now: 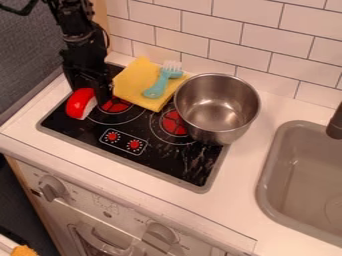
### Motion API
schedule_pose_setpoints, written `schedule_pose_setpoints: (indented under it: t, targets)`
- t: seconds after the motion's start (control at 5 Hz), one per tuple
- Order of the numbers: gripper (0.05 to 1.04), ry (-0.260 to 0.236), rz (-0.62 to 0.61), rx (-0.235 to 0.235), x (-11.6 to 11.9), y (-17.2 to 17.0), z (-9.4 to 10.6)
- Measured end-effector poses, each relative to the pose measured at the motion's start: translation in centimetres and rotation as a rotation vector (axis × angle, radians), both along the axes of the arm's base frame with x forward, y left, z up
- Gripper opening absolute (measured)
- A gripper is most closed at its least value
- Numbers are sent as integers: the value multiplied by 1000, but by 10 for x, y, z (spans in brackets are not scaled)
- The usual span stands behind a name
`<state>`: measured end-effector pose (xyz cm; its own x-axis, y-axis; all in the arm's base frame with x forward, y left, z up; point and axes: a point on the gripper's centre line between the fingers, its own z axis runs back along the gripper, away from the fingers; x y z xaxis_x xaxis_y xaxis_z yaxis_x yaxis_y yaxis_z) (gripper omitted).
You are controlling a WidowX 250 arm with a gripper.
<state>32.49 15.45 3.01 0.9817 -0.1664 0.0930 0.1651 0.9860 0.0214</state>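
Observation:
The black gripper [92, 94] hangs low over the left rear part of the black stove top. Right against it, on its near left side, is a red rounded piece [79, 102] with a white side; whether it is held or only touched cannot be told. To the right of the gripper a yellow cloth [134, 88] lies on the back of the stove, partly over a burner. A teal brush [157, 87] with pale bristles rests on the cloth. An empty metal pot [217, 112] stands right of the cloth, over the stove's right rear part.
The stove top [150, 161] has red burner marks and two red knobs printed near its front. A grey sink [266, 181] with a dark faucet [335, 123] is at the right. White tiles rise behind the counter [244, 172]. An orange item [24, 250] is at the bottom left.

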Motion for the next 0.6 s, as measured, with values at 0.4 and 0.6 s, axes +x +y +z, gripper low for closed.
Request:
schedule_pose_setpoints:
  t: [0.4,0.6]
  targets:
    - [1002,-80,71,-42,-5,-16,59]
    - [1001,-32,80,-24,-10,-27,51]
